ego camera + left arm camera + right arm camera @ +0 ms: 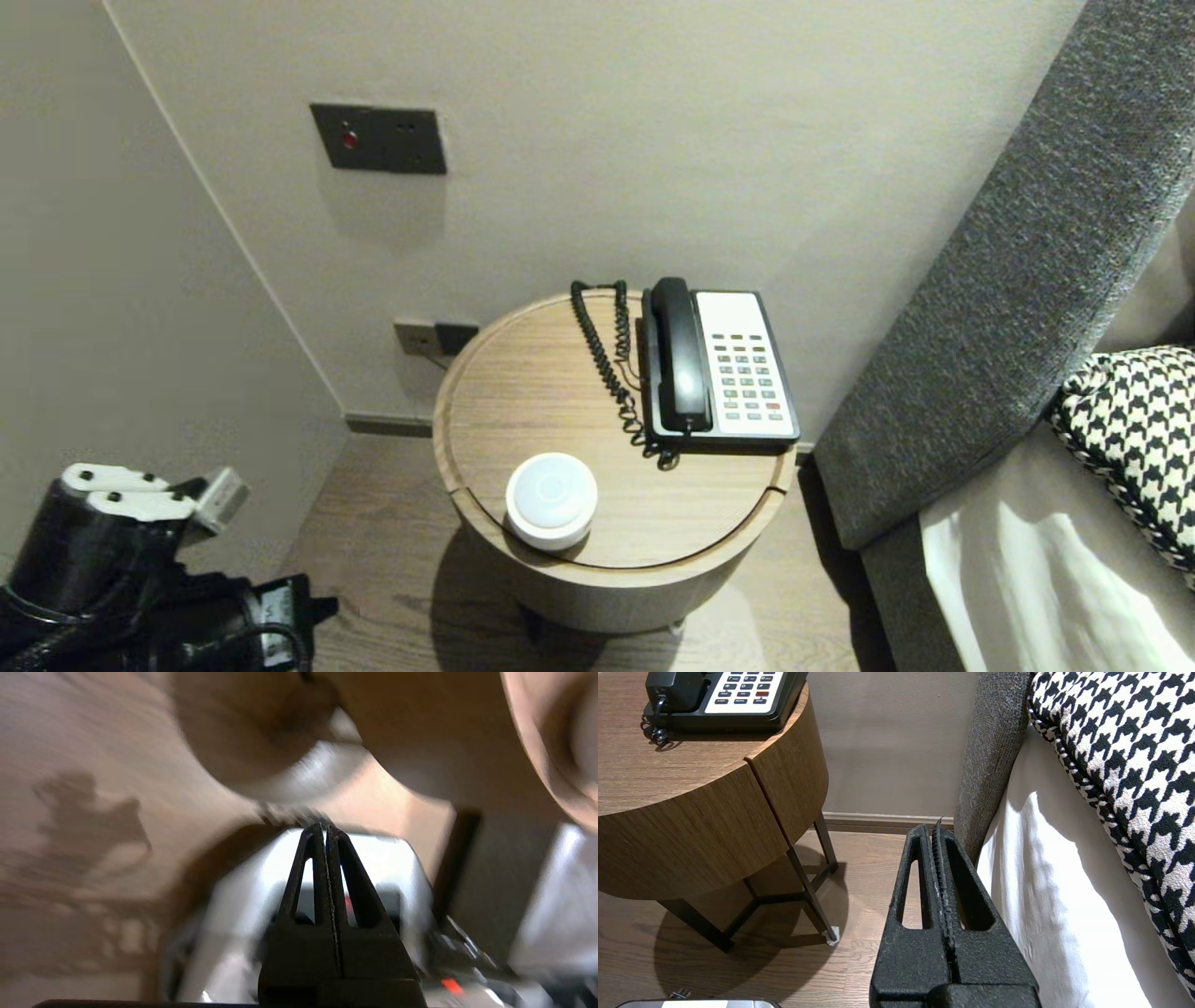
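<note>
Nothing looks begun: the left gripper (325, 828), on the arm at lower left, is pinched shut and empty, the right gripper (937, 828) idles closed by the bed (1041, 882), and the white puck (551, 499) sits untouched at lower centre on the table (523, 373).

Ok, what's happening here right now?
Nothing is held. The left gripper is shut and empty, down low left of the round table. The right gripper is shut too, parked low between table and bed. On the table sit a phone, handset on its cradle, and a white puck, both untouched.
</note>
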Tool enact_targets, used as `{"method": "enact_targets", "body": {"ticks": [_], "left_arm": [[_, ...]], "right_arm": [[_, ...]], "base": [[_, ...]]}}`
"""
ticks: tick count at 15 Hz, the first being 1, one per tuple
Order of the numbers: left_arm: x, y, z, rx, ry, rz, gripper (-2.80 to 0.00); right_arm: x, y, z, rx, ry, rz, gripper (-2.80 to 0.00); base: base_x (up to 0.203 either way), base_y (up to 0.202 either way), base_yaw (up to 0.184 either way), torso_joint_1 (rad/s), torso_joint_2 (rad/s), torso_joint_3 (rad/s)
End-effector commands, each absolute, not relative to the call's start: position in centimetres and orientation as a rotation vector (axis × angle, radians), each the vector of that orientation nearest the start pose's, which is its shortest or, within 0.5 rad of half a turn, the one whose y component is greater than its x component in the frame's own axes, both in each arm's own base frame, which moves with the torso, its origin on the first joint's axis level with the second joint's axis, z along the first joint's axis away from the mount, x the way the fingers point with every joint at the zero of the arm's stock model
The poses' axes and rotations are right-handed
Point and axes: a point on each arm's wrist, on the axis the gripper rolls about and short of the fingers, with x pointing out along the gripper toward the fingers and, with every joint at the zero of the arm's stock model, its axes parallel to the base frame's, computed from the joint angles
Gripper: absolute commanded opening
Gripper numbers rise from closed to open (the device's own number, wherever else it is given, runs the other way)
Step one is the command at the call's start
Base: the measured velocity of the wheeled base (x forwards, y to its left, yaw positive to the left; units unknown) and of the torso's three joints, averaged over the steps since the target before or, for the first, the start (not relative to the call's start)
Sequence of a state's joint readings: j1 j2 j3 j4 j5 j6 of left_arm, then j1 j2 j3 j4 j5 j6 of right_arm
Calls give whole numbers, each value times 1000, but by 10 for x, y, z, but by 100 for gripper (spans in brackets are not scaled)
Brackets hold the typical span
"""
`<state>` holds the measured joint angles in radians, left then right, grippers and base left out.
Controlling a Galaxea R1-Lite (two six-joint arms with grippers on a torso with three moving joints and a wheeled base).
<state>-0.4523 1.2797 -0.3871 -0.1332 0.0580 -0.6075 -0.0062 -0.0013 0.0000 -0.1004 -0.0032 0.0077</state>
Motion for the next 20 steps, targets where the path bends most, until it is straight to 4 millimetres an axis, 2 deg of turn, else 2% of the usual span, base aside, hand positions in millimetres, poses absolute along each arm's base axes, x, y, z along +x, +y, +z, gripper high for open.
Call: {"method": "enact_targets", "body": {"ticks": [1,4,6,9,11,14,20], "left_arm": [[123,-32,147,-354,642,-58,-280],[84,-14,160,-262,501,-50,-280],[53,-6,156,-191,424,-65,-280],[16,-1,132,-129,332,-51,-280],[-2,0,105,-52,303,-21,-280],[-16,1,83,13,273,17,-280],[-26,0,78,34,161,9,-280]], "right_arm": [[-20,0,75,8,-63,-10,-280],[-20,0,75,8,-63,-9,-280],[-20,0,75,8,-63,-9,-280],[-20,0,75,8,-63,-9,-280],[-20,0,75,8,-63,-9,-280],[-20,0,75,8,-63,-9,-280],[-20,0,75,8,-63,-9,-280]], "base": [[0,0,0,0,0,0],[0,0,0,0,0,0],[0,0,0,0,0,0],[0,0,0,0,0,0],[0,0,0,0,0,0],[0,0,0,0,0,0],[0,0,0,0,0,0]]}}
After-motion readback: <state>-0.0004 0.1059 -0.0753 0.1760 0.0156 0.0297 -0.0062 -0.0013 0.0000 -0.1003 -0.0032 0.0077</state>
